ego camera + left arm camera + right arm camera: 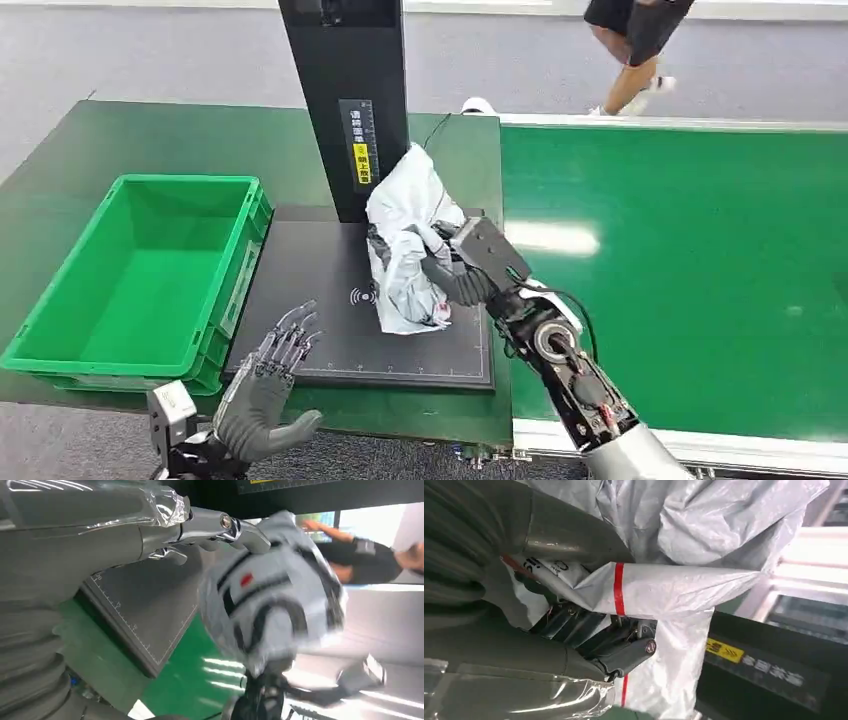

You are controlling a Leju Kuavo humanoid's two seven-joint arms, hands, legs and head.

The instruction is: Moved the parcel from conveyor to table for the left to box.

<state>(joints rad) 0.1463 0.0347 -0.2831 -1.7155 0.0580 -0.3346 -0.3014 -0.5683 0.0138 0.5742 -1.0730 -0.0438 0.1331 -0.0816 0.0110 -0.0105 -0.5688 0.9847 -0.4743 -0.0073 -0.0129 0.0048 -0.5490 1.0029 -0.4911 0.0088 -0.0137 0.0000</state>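
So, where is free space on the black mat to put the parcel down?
Free: the black mat between the green crate and the parcel. Crowded: near the black post, where the right hand holds the parcel.

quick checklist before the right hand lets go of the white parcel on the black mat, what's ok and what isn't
1. Right hand grips the crinkled white plastic parcel: ok, fingers wrap into the plastic.
2. Parcel over the flat black scale mat, not the green conveyor belt: ok.
3. Parcel resting fully on the mat: cannot tell, its underside is hidden.
4. Left hand free to take over: ok, it holds nothing, fingers spread near the mat's front edge.
5. Green plastic crate ready: ok, nothing shows inside it.
6. Black upright post close behind the parcel: not ok, little room there.
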